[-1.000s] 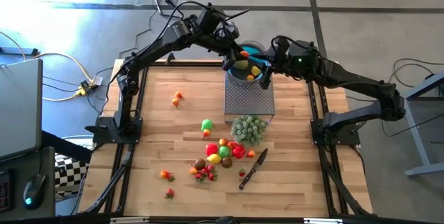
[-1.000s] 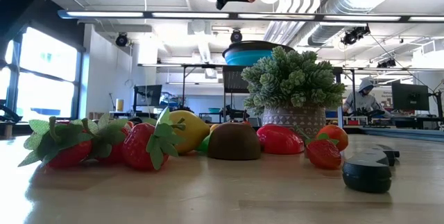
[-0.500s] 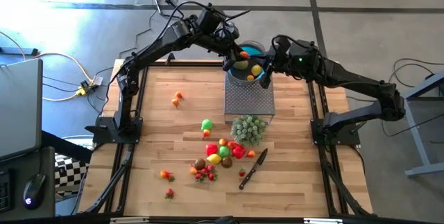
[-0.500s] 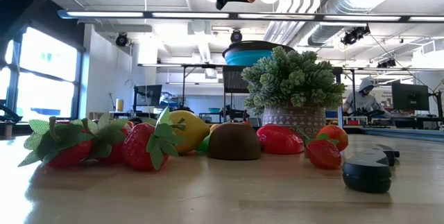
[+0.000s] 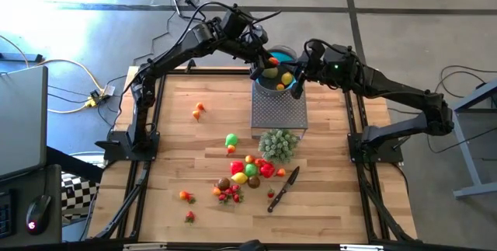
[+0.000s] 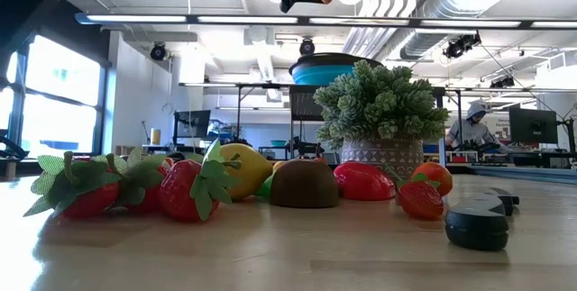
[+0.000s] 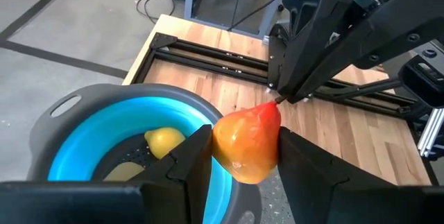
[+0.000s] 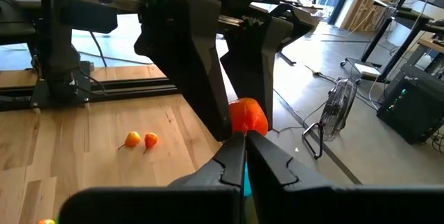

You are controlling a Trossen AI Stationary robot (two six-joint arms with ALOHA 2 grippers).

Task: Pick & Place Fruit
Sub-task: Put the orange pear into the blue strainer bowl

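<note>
1. Left gripper [image 7: 239,156] above the blue bowl [image 5: 273,76] at the far edge of the surface [image 5: 194,150], fingers [image 7: 184,161] clamped on an orange-red fruit [image 7: 248,143], grip no different from a second ago.
2. In the bowl now, a yellow fruit [image 5: 286,78], already there a second ago.
3. Right gripper beside the bowl, fingers pressed together, empty.
4. Probably next: release of the orange-red fruit, then back to the pile [image 5: 247,175] near the knife [image 5: 283,188].
</note>
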